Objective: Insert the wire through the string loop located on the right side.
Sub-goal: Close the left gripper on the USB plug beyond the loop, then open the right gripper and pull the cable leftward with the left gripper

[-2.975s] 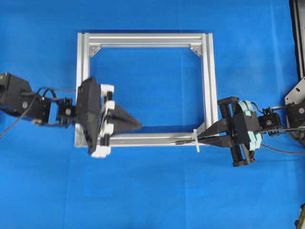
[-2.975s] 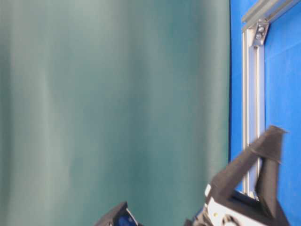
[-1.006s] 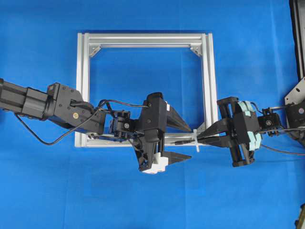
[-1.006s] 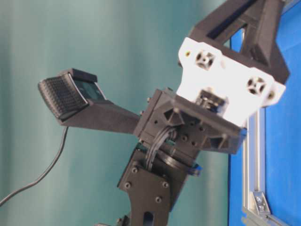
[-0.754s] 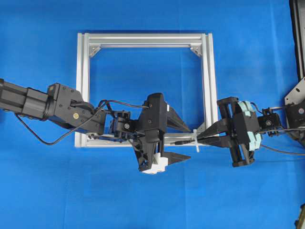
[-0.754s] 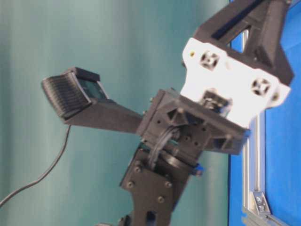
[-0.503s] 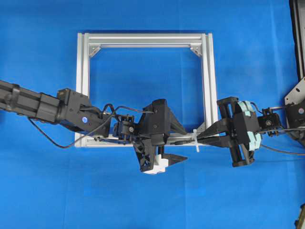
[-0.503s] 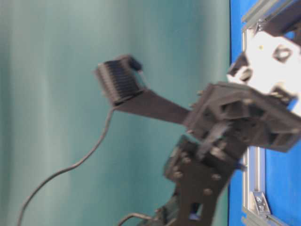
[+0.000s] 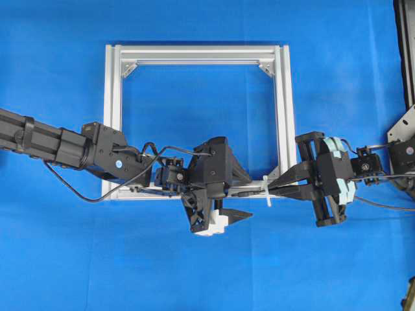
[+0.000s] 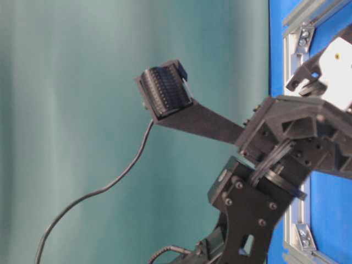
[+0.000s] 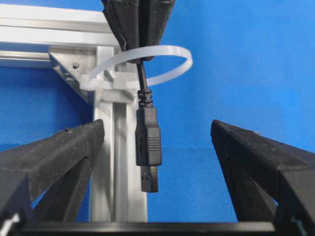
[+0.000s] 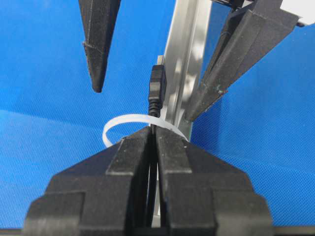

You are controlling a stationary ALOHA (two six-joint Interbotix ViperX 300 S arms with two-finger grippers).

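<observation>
White plastic, the string loop stands at the lower right corner of the aluminium frame, and the wire already pokes its plug through it, pinched just behind the loop by the right gripper. The left gripper is spread wide, one finger on either side of the plug. If those fingers close off-centre they could knock the plug aside or snag the loop, and a release by the right gripper before the left has a firm hold could let the wire slip back out.

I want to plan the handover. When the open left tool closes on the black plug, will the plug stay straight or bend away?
The plug looks rigid and juts straight past the loop. Its thin wire probably flexes, so a sideways push may swing it.
</observation>
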